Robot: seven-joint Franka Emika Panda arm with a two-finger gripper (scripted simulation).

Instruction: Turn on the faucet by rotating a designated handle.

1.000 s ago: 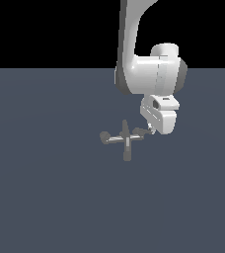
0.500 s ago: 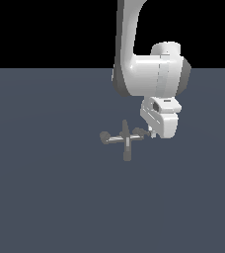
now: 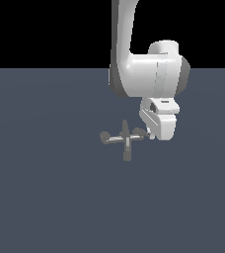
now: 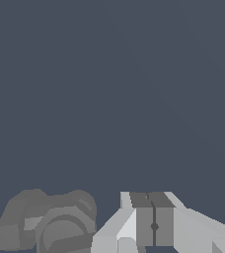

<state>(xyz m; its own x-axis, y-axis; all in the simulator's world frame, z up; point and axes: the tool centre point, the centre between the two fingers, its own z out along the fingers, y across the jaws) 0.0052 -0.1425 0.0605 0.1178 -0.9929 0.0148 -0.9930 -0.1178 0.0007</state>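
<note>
Exterior view: the grey floor (image 3: 45, 197) fills the lower part of the scene; the white arm (image 3: 144, 74) descends from above and ends low over the floor. The gripper (image 3: 148, 133) sits at the end of the faucet's arm on the exterior view's right, touching or just beside it; exact contact cannot be told. The faucet (image 3: 126, 139) stands on the floor near the scene's centre; a cross-shaped grey fixture with an upright central post. The handle (image 3: 139, 134) is the short side arm reaching toward the gripper. Wrist view: the two fingers (image 4: 145, 222) are pressed together with only a thin seam between them; nothing is held; the faucet (image 4: 55, 225) lies just beside them.
</note>
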